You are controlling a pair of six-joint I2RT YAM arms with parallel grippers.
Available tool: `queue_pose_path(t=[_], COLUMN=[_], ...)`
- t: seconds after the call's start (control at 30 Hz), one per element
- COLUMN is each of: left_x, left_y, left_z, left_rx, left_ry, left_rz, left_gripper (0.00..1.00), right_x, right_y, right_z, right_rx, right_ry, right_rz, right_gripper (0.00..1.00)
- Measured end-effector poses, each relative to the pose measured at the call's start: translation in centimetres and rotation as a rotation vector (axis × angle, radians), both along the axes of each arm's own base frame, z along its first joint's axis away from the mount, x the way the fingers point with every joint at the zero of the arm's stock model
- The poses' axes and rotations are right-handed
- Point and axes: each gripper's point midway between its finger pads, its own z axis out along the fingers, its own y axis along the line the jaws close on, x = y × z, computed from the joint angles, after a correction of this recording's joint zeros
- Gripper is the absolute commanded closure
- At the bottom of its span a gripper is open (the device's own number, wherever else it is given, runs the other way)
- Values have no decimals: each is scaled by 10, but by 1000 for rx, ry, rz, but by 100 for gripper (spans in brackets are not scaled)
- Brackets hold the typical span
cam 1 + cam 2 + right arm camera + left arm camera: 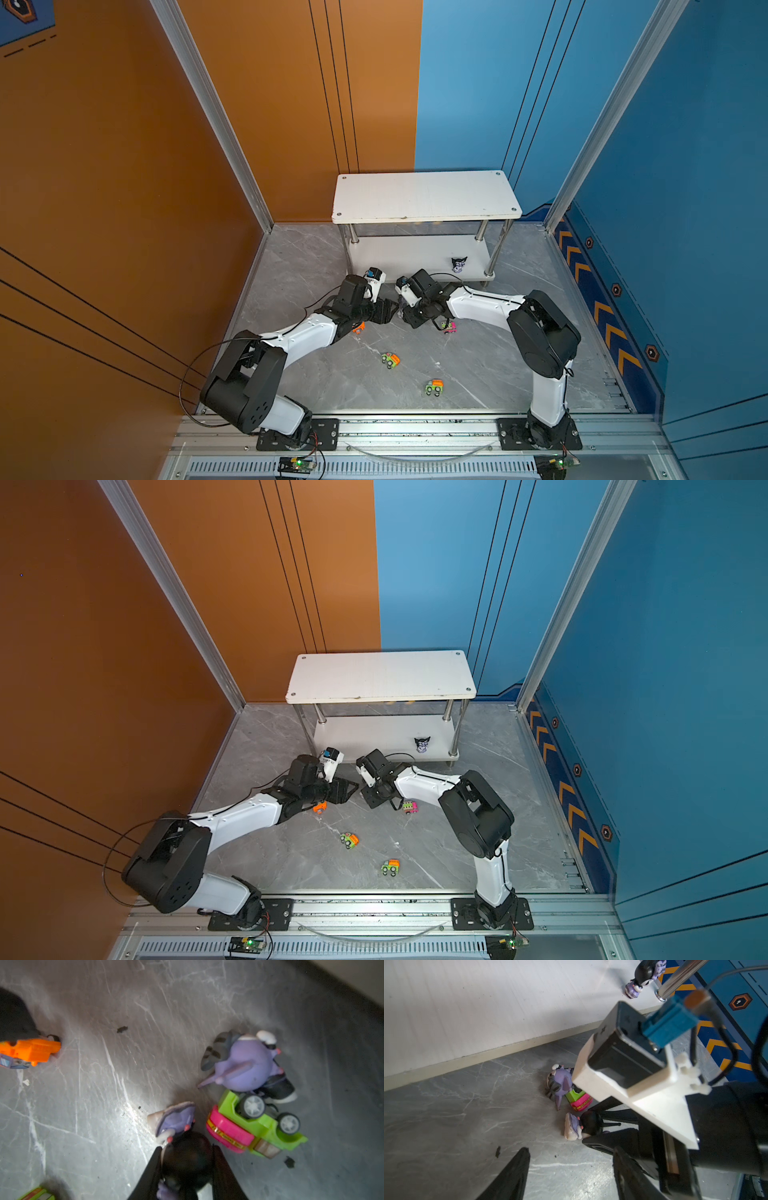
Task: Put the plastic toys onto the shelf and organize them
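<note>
1. At the back of the grey floor (332, 382), in both top views, stands the shelf (426, 195). A standing figurine (459, 264) is upright on the lower tier, near its right end. The left arm (307, 332) and right arm (486, 307) meet just in front of the shelf, wrists almost touching. An orange car (359, 327) peeks out from under the left arm, and a green-and-pink car (449, 327) from under the right. Closer to the arm bases, a middle truck (390, 360) and a front truck (434, 387) (both green and orange) sit apart on open floor.

2. In the left wrist view, the left gripper (570, 1148) is spread wide, with only floor between its fingers. Ahead of it a lying figurine (574, 1126) is down on the floor. Just beyond, a purple-headed figurine (560, 1082) lies on its side against the green-and-pink car. The standing figurine shows on the white lower tier beside a chrome post (679, 978). The right arm's wrist camera (633, 1059) hides much of the scene.

3. In the right wrist view, the right gripper (187, 1148) is narrowed onto the lying figurine, one finger pressed against each side of its black head. Whether the toy is off the floor I cannot tell. The green-and-pink car is tipped over with its wheels showing, touching the purple-headed figurine. The orange car lies well apart from them.
</note>
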Motion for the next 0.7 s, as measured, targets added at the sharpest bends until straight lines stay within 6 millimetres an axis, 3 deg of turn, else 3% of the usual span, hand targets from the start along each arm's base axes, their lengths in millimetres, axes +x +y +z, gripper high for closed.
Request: queue_pose_path(t=[0.23, 0.37, 0.7], left_x=[-2, -3, -6], left_y=[4, 6, 27], left_z=[4, 7, 18], left_rx=[-7, -11, 3], left_ry=[-7, -15, -50], left_rz=[8, 13, 79], left_gripper=[35, 35, 34], right_x=[-8, -26, -71], right_y=[-16, -26, -62], right_z=[36, 53, 33], right_rx=[-188, -341, -774], right_ry=[11, 8, 125], right_rz=[43, 96, 231], right_gripper=[94, 96, 98])
